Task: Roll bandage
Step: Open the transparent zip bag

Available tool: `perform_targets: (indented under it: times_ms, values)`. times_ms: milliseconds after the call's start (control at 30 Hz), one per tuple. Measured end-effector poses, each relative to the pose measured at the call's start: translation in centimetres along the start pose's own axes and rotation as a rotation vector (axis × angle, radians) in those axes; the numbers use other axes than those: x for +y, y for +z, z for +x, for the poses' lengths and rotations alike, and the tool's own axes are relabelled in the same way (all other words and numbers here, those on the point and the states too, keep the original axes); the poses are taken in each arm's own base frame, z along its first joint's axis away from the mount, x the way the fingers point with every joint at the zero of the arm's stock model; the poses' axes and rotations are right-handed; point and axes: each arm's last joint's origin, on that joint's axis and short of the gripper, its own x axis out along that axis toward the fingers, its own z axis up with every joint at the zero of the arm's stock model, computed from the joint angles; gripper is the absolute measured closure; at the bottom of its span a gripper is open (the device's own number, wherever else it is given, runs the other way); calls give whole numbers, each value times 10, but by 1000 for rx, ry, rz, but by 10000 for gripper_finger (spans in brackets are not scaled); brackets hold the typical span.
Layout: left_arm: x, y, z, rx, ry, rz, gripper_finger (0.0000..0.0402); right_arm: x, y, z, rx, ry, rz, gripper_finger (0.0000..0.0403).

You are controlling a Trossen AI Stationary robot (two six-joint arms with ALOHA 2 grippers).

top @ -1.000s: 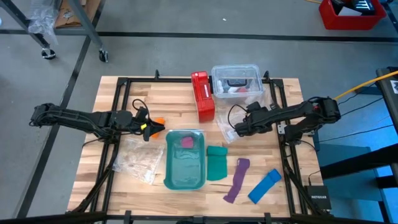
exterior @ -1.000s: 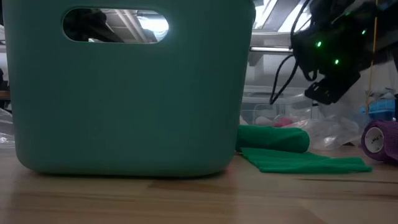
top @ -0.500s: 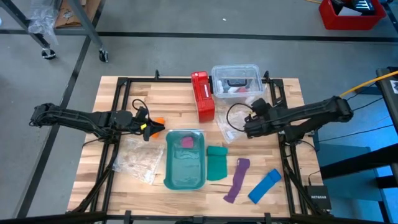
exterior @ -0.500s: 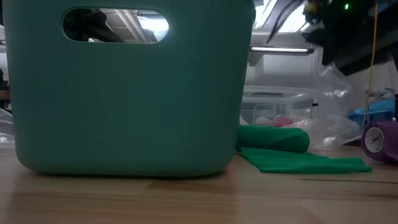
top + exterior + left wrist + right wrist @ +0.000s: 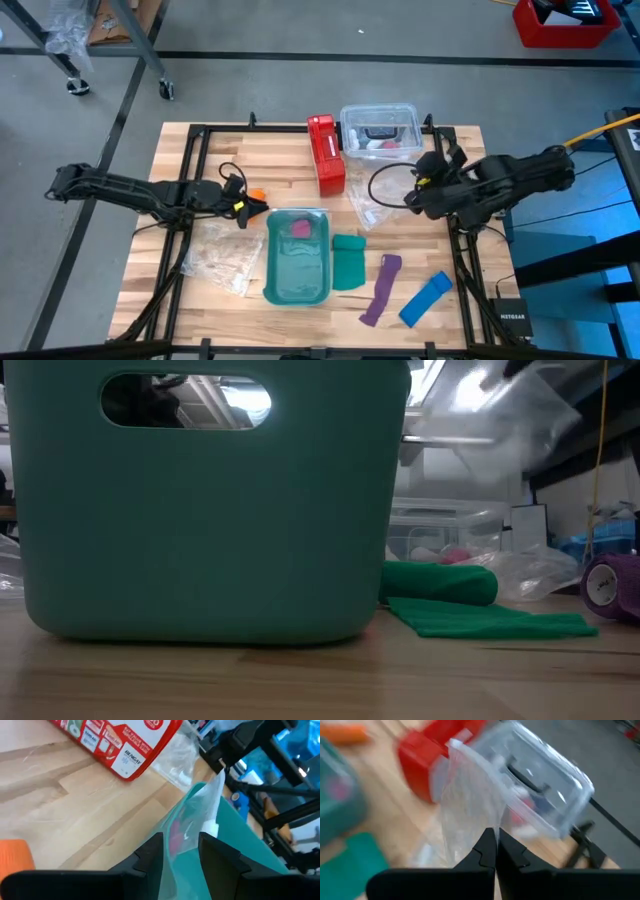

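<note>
The bandage (image 5: 256, 194), an orange fabric band, lies on the table (image 5: 270, 160) at nine o'clock of the red box (image 5: 325, 154), just beside the left gripper (image 5: 246, 207), whose jaws stand parted, holding nothing. Judged soft, light and limp; best pinched at one end. The right gripper (image 5: 495, 851), clenched on a clear plastic bag (image 5: 470, 805), is at three o'clock of the box.

A robotics lab or workshop: a wooden tabletop (image 5: 280, 150) on a black metal frame (image 5: 195, 135) stands on bare concrete floor (image 5: 300, 85), near a wheeled rack (image 5: 120, 40) and cables (image 5: 580, 140).
</note>
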Motion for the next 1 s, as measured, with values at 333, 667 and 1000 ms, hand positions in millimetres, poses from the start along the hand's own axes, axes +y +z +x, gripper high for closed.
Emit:
perform_targets:
  times_ms: [333, 667, 1000]
  values:
    - [-41, 20, 3, -331, -336, 228, 306, 13, 30, -35, -156, 341, -54, 402]
    - [-62, 19, 1, -533, -448, 502, 299, 52, 49, -32, -267, 541, -177, 402]
    - [-68, 15, 9, -607, -451, 608, 243, 93, 52, -11, -263, 533, -267, 402]
